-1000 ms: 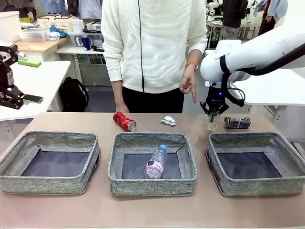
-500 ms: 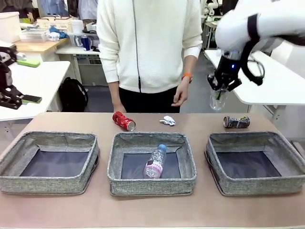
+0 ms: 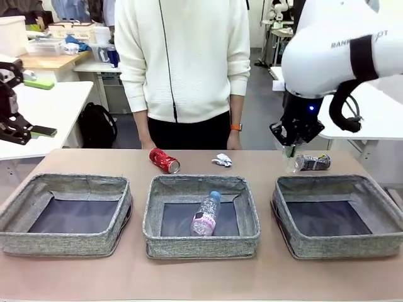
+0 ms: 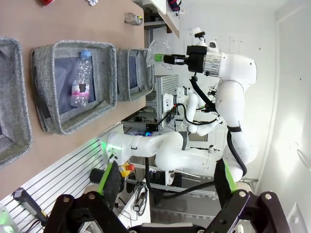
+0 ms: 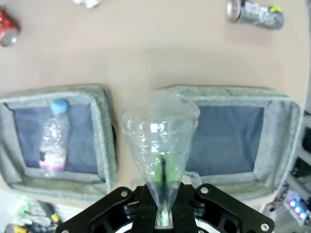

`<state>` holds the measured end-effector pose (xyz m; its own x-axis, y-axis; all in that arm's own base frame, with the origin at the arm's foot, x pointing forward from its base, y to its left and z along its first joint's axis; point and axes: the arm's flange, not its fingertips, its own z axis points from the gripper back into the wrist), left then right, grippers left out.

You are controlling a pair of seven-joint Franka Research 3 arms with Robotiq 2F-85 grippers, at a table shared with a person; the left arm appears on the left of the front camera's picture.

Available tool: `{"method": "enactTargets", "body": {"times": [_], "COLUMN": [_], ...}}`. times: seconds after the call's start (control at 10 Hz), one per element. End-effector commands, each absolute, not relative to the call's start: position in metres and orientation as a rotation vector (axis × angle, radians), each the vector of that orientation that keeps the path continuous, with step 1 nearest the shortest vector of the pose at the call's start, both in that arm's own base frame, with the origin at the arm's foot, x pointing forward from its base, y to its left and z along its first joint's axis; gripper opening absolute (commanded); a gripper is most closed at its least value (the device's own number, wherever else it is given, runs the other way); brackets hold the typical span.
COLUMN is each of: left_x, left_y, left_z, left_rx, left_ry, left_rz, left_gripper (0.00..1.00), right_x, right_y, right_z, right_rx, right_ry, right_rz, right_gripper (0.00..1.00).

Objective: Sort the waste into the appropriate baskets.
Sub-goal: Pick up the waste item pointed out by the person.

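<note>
Brown tabletop [image 3: 189, 277] bears woven baskets [image 3: 201, 245] (soft-walled, rectangular).

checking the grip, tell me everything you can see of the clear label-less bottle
The clear label-less bottle is thin see-through plastic, crumpled, with no print. The robot's right hand is shut on its narrow neck end, so the wide base points down at the table. It hangs in the air, touching nothing else, seen over the gap between the middle basket and the right basket. Any cap is hidden.
</note>
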<state>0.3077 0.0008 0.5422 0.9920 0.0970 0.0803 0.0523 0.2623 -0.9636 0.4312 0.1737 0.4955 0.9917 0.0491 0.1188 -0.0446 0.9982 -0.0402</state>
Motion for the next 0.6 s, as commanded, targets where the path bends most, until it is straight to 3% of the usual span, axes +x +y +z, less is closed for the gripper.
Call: {"method": "enactTargets", "body": {"times": [0.0,0.1,0.2,0.4,0.5], "left_x": [0.306,0.306,0.306,0.306,0.306], "left_y": [0.001,0.001,0.001,0.001,0.001], "left_z": [0.542,0.542,0.542,0.542,0.542], "left_rx": [-1.300,-1.300,-1.300,-1.300,-1.300], "left_ry": [-0.133,-0.133,-0.133,-0.133,-0.133], "left_rz": [0.017,0.017,0.017,0.017,0.017], "left_gripper": [1.00,1.00,1.00,1.00,1.00], "right_x": [0.436,0.431,0.441,0.420,0.398], "right_y": [0.166,0.174,0.188,0.245,0.279], "right_z": [0.509,0.496,0.492,0.554,0.594], "right_rx": [-0.029,-0.038,-0.174,-0.070,-0.122], "right_ry": [-0.140,-0.120,-0.090,-0.111,-0.081], "right_rz": [-0.013,0.047,-0.145,-0.250,-0.306], "right_gripper": [0.00,0.01,0.01,0.01,0.01]}}
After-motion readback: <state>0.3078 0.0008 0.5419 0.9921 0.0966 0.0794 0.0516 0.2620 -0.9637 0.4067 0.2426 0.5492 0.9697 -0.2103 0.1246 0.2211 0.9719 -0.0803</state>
